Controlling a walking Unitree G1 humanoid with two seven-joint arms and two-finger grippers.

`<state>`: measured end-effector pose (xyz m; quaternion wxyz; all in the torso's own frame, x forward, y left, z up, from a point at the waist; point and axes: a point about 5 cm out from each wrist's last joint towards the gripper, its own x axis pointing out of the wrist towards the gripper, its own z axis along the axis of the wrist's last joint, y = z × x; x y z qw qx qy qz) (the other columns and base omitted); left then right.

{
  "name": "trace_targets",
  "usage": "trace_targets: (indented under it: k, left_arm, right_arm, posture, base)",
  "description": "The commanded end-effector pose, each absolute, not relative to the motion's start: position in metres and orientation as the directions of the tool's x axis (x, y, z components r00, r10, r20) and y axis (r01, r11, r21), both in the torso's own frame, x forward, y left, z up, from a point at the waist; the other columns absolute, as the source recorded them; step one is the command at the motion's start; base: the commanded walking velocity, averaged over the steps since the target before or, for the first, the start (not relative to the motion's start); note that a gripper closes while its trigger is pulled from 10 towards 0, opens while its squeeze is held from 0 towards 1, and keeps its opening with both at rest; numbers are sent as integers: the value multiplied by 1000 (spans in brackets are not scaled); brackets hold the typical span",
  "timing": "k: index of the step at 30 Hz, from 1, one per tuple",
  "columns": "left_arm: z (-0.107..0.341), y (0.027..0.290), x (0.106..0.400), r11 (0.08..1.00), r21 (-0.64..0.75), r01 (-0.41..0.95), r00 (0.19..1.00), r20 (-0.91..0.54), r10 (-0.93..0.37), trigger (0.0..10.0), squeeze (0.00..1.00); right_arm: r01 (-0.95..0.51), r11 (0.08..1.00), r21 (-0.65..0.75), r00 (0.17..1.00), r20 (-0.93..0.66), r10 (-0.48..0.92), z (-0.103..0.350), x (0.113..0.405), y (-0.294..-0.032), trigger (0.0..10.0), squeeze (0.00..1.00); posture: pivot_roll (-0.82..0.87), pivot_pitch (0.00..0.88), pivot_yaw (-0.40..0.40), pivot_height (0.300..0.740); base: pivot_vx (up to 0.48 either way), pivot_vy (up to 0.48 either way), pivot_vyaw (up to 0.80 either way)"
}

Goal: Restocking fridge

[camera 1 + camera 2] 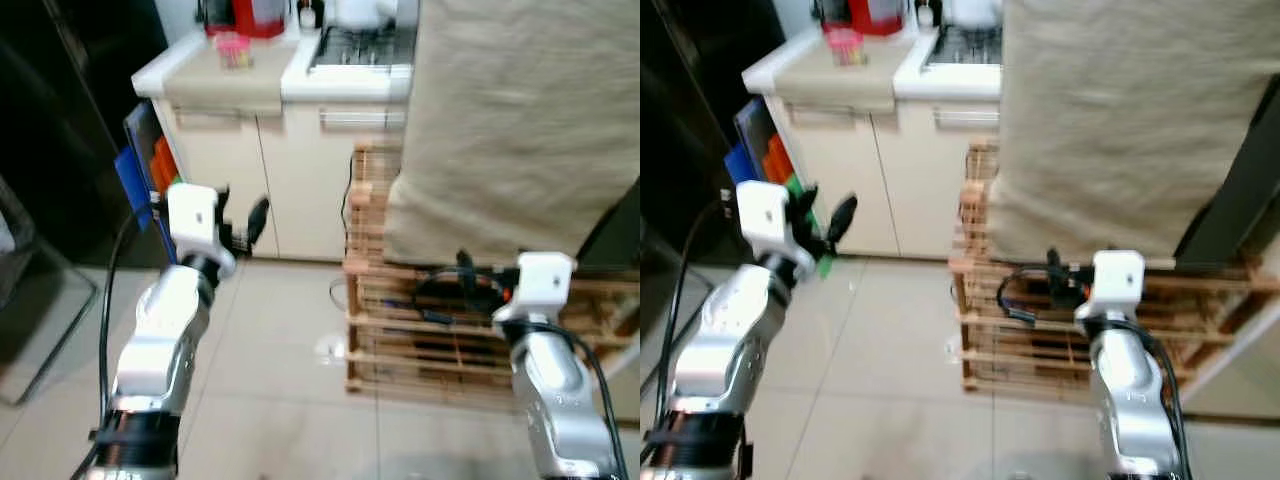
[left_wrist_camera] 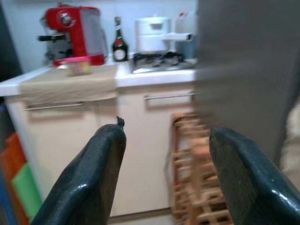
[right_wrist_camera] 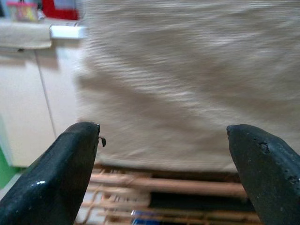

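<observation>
The robot stands on a tiled floor [image 1: 280,340] in a kitchen, both arms raised in front and neither holding anything. The left gripper [image 1: 240,222] has its 2 fingers [image 2: 89,183] spread apart, pointing at the cream cabinets [image 1: 290,180] under the worktop [image 1: 230,85]. The right gripper [image 3: 164,168] also has its fingers [image 3: 51,178] wide apart with nothing between them, aimed at a beige cloth [image 1: 520,120] draped over a tall grey appliance on a wooden slatted rack [image 1: 420,330].

On the worktop sit a red coffee machine [image 2: 75,35], a dark bottle [image 2: 120,47], a white pot [image 2: 152,35] on the hob [image 2: 159,60] and a small pink tub [image 2: 77,65]. No item to restock can be picked out for certain.

A tall dark mass [image 1: 70,130] fills the robot's left side, beside the cabinets; it may be the fridge, though blur makes that unsure. If so, it lies to the left of both grippers, and the left arm is the nearer one. The coming move, by my reading, calls for turning left toward it.
</observation>
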<state>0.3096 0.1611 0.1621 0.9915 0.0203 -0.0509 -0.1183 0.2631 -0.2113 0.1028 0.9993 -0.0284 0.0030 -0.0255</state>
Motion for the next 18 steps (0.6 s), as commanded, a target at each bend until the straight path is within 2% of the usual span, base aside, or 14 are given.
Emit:
trace_targets:
  k: [1, 11, 18]
  left_arm:
    - [161, 162, 313, 971, 63, 231, 968, 84, -236, 10000, 0]
    - [157, 160, 318, 970, 40, 240, 967, 77, -243, 10000, 0]
    - [137, 159, 306, 965, 67, 255, 966, 21, -257, 10000, 0]
  right_arm:
    - [89, 995, -38, 996, 7, -89, 106, 265, -219, 10000, 0]
    - [132, 990, -43, 991, 30, -130, 112, 266, -229, 10000, 0]
    - [161, 986, -39, 987, 22, -160, 111, 263, -238, 10000, 0]
  posture:
    - [-71, 0, 66, 740]
    - [-89, 0, 79, 740]
    - [-86, 0, 78, 740]
  base:
    - [244, 412, -800]
    - [243, 415, -800]
    - [244, 415, -800]
